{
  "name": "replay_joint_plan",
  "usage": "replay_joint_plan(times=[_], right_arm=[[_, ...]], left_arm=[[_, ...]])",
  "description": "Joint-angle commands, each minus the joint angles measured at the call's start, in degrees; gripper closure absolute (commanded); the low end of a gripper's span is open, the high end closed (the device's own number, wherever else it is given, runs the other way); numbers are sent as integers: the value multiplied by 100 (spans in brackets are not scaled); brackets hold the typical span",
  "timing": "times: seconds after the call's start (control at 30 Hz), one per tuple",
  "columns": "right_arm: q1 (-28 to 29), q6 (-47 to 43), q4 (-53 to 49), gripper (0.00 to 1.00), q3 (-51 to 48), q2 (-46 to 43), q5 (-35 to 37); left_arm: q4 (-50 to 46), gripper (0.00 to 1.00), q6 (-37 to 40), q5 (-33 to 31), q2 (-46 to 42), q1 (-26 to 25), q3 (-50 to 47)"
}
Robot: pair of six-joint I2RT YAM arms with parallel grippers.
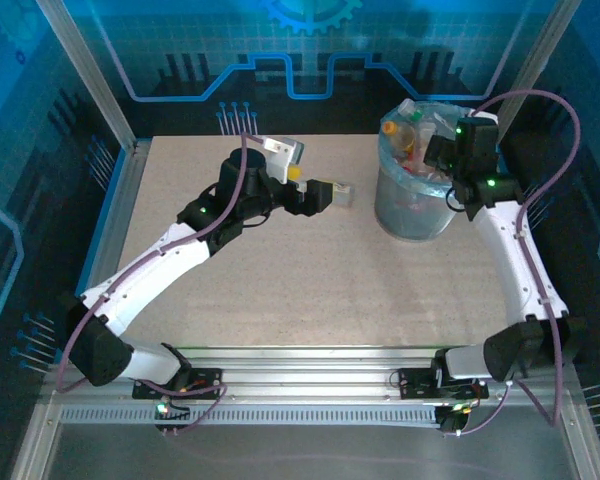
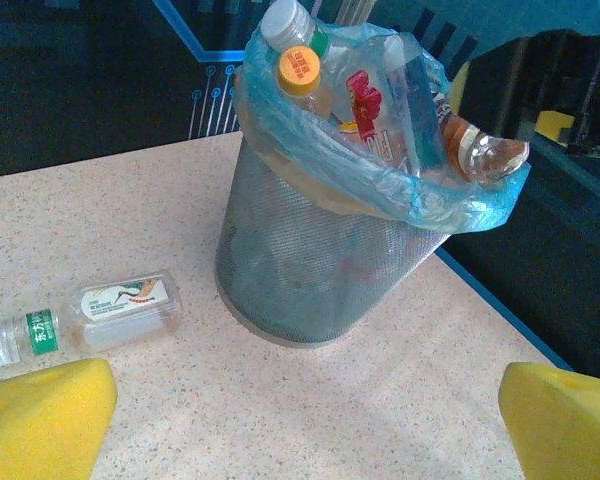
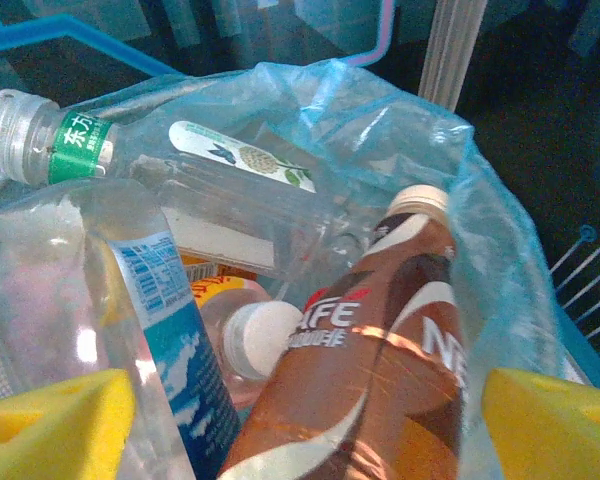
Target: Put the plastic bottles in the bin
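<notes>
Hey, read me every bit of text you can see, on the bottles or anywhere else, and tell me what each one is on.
"AFE", then a cut-off "NE": brown bottle in the bin.
"东方": green band on the clear bottle.
Blue label: print too small to read.
Orange cap: red print blurred.
Lying bottle: "东方" on the green band, white label too small to read.

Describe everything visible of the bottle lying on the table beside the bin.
The bottle is clear plastic and looks empty, with a pale cap, a green neck band with white characters and a white body label showing a bird. It lies on its side on the speckled table, cap pointing away from the bin, near it but apart. Only the table touches it.
</notes>
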Motion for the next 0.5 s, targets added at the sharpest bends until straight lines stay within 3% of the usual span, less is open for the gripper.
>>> replay_joint_plan(times=[0.0, 0.27, 0.47], right_arm=[[78, -49, 185, 13, -79, -233, 258], [26, -23, 28, 37, -104, 162, 172], [-137, 234, 5, 41, -285, 401, -196]], left_arm=[[-9, 1, 119, -50, -207, 31, -99], [40, 1, 7, -51, -234, 39, -206], [-48, 1, 51, -100, -302, 43, -245]])
